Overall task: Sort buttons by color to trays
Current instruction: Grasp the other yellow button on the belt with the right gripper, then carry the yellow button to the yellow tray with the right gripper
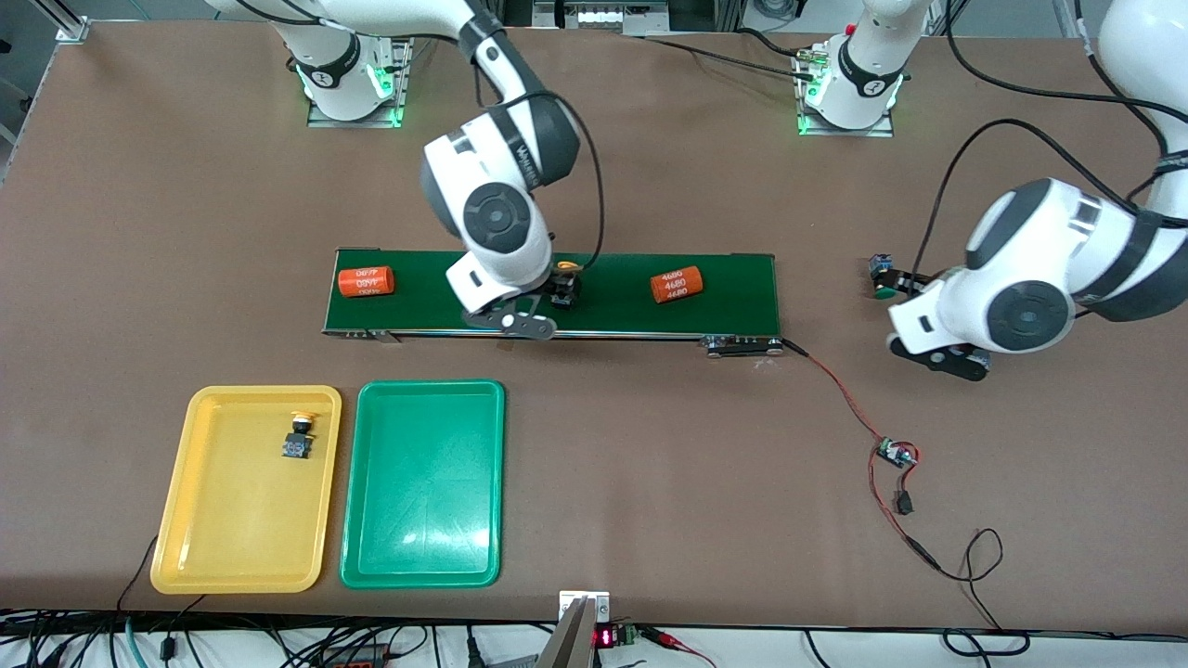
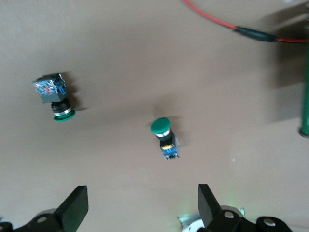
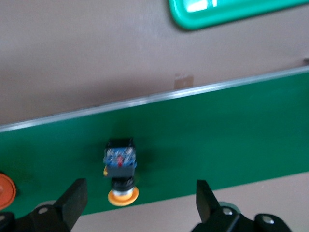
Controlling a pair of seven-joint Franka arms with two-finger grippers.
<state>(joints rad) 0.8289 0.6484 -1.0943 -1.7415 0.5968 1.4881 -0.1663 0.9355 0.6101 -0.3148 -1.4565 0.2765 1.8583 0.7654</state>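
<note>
Jaws spread wide and empty, the right gripper [image 3: 137, 205] hovers over a yellow-capped push-button switch [image 3: 120, 169] on the long dark-green belt [image 1: 724, 278], needing a centred descent, while the left gripper [image 2: 142, 210], equally open, moves above two green-capped switches [image 2: 165, 137].

Yellow tray [image 1: 186, 482], green tray [image 1: 357, 482] (orange cylinders [image 1: 366, 281], white numbers).
</note>
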